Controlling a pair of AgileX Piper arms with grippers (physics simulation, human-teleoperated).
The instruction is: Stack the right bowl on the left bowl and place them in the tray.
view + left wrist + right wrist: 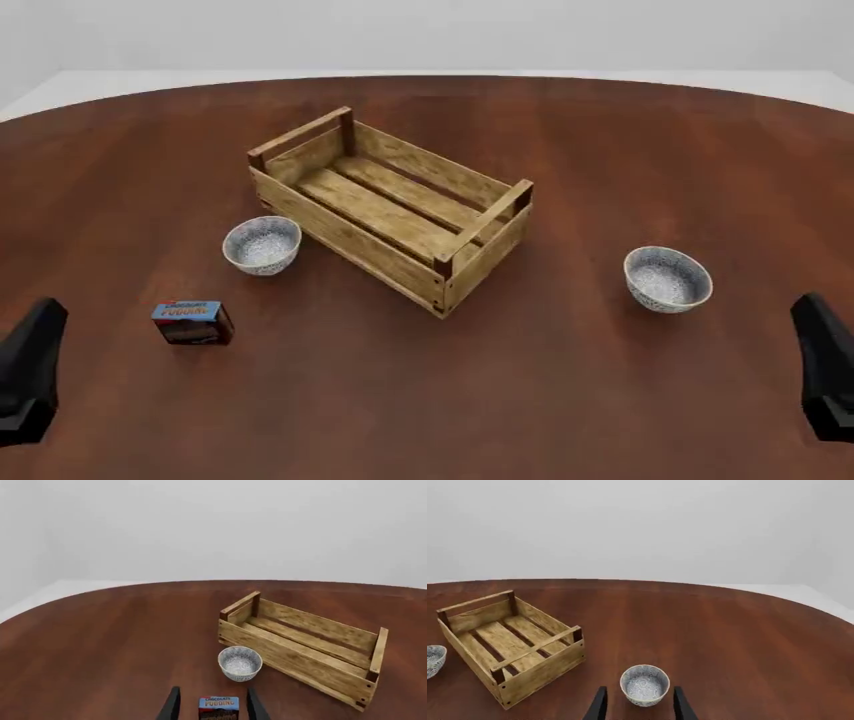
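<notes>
Seen from the front camera, a light-wood slatted tray (390, 218) sits angled on a round dark-wood table (574, 400), empty, with the left bowl (262, 245) upright just off its 9 o'clock side and the right bowl (667, 279) well apart at about 4 o'clock from it. A small blue-topped pudding box (192, 322) stands at 7 o'clock from the left bowl. The left gripper (30, 370) and right gripper (825, 366) show only as dark shapes at the frame's edges. From the left wrist camera, the left gripper (210, 705) has its fingers spread apart and holds nothing, with the pudding box (218, 708) between the tips and the left bowl (239, 663) and tray (303, 647) beyond. From the right wrist camera, the right gripper (637, 704) likewise stands parted and empty, the right bowl (644, 685) just ahead between its fingers, the tray (510, 645) and the left bowl (434, 661) farther off.
</notes>
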